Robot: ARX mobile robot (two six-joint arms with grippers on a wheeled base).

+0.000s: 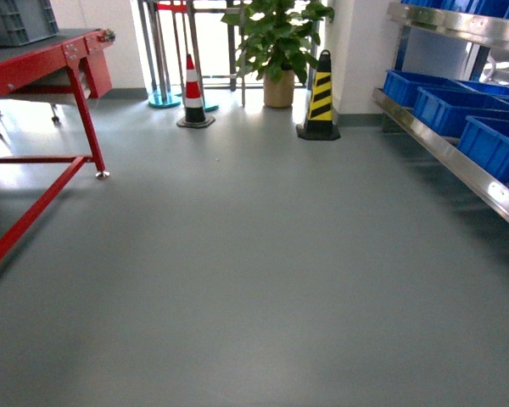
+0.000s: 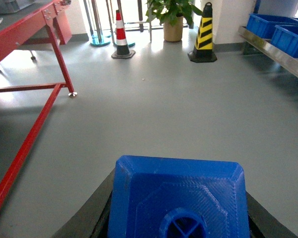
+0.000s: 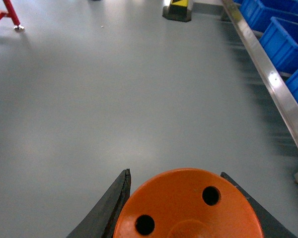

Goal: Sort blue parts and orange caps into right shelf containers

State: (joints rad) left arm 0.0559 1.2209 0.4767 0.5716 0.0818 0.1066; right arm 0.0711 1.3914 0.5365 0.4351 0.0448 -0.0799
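1. Left gripper: its dark fingers flank a blue part on both sides and press against it. The claw is closed around the block. The round hole in the block's top face shows at the bottom edge of the left wrist view.
2. Right gripper: its black fingers sit tight against an orange cap, one on each side. The claw is clamped on the cap. Two small holes are visible in the cap's top.
3. Neither arm appears in the head view; both held items are seen only by the wrist cameras, above bare grey floor.
4. Shelf: a stainless-steel rack along the right wall, front rail running away toward the far corner.
5. Right shelf containers: blue crates in a row behind the rail. Their contents cannot be made out.
6. Red-framed table stands at far left, well apart from the shelf.
7. Far wall: a red-and-white cone, a yellow-and-black cone, and a potted plant between them.
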